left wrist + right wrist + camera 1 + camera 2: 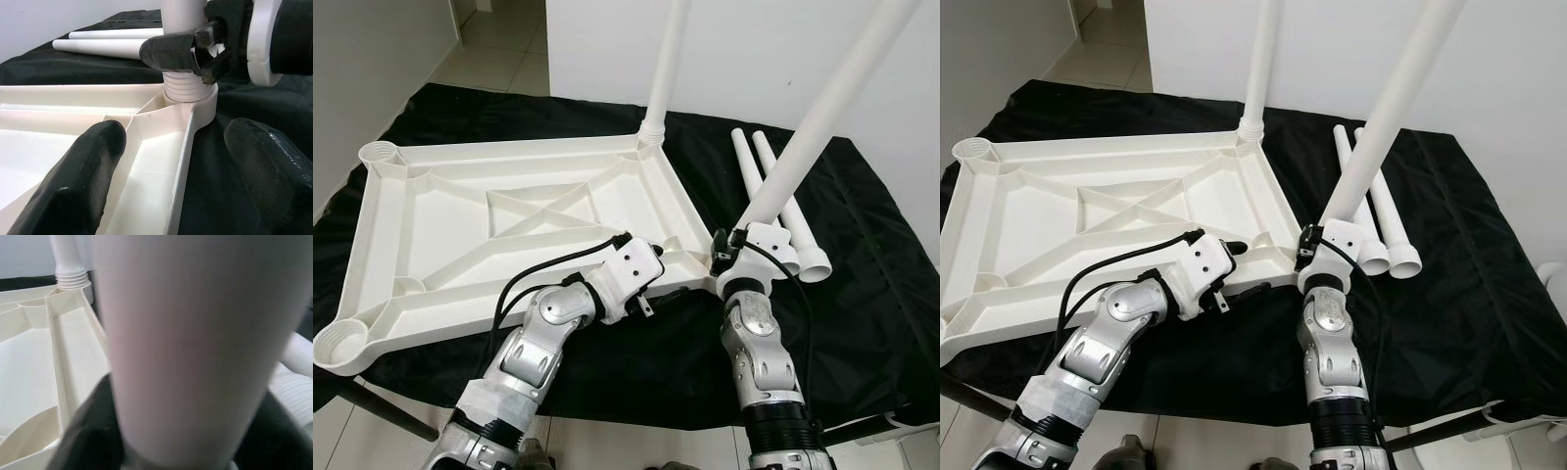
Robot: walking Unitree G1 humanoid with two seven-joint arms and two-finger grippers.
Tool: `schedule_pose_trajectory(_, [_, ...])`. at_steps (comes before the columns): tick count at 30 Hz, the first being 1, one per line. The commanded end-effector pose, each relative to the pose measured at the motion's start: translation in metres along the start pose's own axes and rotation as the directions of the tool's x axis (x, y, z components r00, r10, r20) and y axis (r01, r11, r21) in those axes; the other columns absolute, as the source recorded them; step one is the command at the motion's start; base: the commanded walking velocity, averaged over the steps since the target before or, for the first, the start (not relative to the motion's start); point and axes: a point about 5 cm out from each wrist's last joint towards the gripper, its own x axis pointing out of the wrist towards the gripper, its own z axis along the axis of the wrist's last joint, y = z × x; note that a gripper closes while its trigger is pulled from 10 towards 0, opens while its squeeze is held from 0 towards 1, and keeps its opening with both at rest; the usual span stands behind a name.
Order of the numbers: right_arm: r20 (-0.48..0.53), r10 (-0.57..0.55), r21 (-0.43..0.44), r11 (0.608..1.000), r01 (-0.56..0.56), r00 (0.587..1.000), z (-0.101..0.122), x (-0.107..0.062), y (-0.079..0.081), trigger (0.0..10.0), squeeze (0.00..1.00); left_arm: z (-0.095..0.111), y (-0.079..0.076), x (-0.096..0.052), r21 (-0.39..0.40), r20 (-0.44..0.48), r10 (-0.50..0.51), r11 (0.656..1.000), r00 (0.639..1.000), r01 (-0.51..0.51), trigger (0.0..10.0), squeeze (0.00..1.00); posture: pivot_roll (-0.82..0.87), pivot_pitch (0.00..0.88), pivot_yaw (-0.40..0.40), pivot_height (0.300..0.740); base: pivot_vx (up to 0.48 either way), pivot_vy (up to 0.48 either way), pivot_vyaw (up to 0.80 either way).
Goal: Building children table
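At frame centre, our right gripper [736, 247] clasps a white table leg [822, 108] entering the tabletop [460, 225] corner socket — next, twist it home; left gripper [644, 294], fingers spread, straddles the rim.

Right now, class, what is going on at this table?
A robot is putting together a white children's table. The tabletop lies upside down on a black cloth. One leg already stands in the far corner. The right gripper is shut on a second leg at the near corner socket, while the left gripper, open, straddles the tabletop's rim. Two spare legs lie on the cloth.
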Motion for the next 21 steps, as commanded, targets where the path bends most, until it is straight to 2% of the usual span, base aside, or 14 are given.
schedule_pose_trajectory(1, [-0.095,-0.025,0.046,0.998,0.029,0.995,-0.022,-0.017,0.002,10.0,1.00,0.002,0.001,0.000,0.004,0.003,0.038,0.999,0.999,-0.038,10.0,0.00,0.09,0.027,-0.074,0.740,0.000,0.000,0.00])
schedule_pose_trajectory(6, [-0.054,0.026,0.044,0.999,-0.023,0.998,-0.013,-0.016,0.002,10.0,1.00,0.001,0.001,-0.001,0.004,-0.003,0.039,0.999,0.999,-0.039,10.0,0.00,0.10,0.035,-0.071,0.740,0.000,0.000,0.00])
schedule_pose_trajectory(7, [-0.042,0.038,0.032,0.999,-0.037,0.998,-0.011,-0.016,0.000,10.0,0.00,0.002,0.001,-0.001,0.007,-0.002,0.038,0.999,0.999,-0.038,10.0,0.00,0.10,0.036,-0.072,0.740,0.000,0.000,0.00])
schedule_pose_trajectory(10, [-0.033,0.047,0.024,0.999,-0.047,0.998,-0.010,-0.015,-0.002,10.0,0.00,0.002,0.001,-0.001,0.009,-0.002,0.038,0.999,0.999,-0.038,10.0,0.00,0.10,0.035,-0.072,0.740,0.000,0.000,0.00])
schedule_pose_trajectory(15, [0.008,0.157,-0.017,0.988,-0.157,0.988,0.000,-0.010,-0.011,10.0,0.00,0.004,0.003,0.000,0.006,0.000,0.040,0.999,0.999,-0.040,10.0,0.00,0.09,0.043,-0.068,0.740,0.000,0.000,0.00])
schedule_pose_trajectory(20, [0.026,0.216,-0.059,0.975,-0.215,0.976,0.006,-0.003,-0.019,10.0,0.00,0.006,0.003,0.001,0.006,0.004,0.041,0.999,0.999,-0.041,10.0,0.00,0.08,0.051,-0.074,0.740,0.000,0.000,0.00])
schedule_pose_trajectory(21, [0.032,0.293,-0.080,0.954,-0.290,0.956,0.009,0.003,-0.020,10.0,0.00,0.007,0.004,0.002,0.007,0.006,0.042,0.999,0.999,-0.042,10.0,0.00,0.07,0.048,-0.068,0.740,0.000,0.000,0.00])
